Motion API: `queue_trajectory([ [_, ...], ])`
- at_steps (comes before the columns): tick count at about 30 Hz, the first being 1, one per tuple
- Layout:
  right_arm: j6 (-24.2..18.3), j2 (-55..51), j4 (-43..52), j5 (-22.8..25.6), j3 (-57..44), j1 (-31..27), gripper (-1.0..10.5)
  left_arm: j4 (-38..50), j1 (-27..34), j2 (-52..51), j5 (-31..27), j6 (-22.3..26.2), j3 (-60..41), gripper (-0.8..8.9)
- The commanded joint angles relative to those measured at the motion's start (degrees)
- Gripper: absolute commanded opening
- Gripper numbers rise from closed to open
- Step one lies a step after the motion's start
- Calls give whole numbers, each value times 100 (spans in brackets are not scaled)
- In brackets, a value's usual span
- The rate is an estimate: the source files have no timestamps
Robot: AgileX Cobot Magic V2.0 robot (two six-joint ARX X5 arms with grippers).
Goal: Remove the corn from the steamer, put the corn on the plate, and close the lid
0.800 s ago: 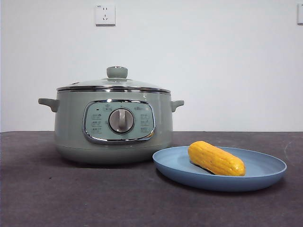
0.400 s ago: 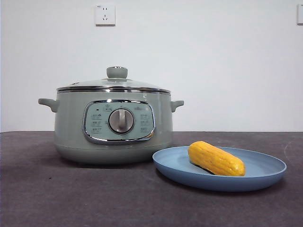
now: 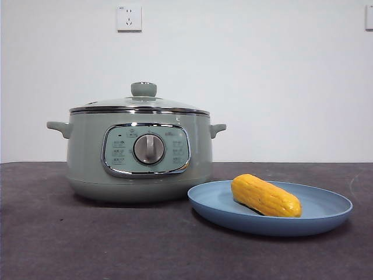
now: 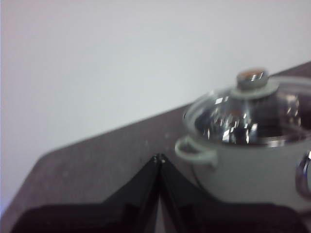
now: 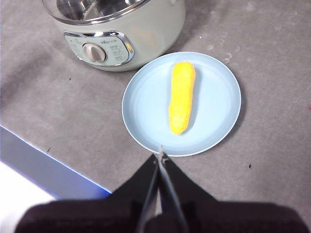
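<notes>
Corn [image 3: 266, 195] lies on the plate [image 3: 326, 221], right of the steamer [image 3: 87, 169]; lid [image 3: 140, 104] seated on the pot.

One cob, one plate, one steamer, one glass lid. The cob looks firm, light and ridged, best pinched across its middle; the lid is probably heavier and breakable, best lifted by its knob. Left gripper [image 4: 159, 158] and right gripper [image 5: 160, 154] hang clear, jaws pressed together, holding nothing.

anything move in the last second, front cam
Nothing visibly changed. The corn lies on the plate as before, the lid sits closed on the steamer, and no pincer has entered the front view.
</notes>
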Motion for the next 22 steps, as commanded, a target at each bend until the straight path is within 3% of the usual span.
queue_trajectory([
  [1,-28,-11,28,17,-44,7,2,28,79,-208,-15,-160,-376,-3],
  [13,-28,-11,28,17,-44,7,2,-323,120,-852,-7,-715,-1285,-3],
  [22,-28,-11,28,17,-44,7,2,-540,136,-852,44,-761,-1285,-3],
])
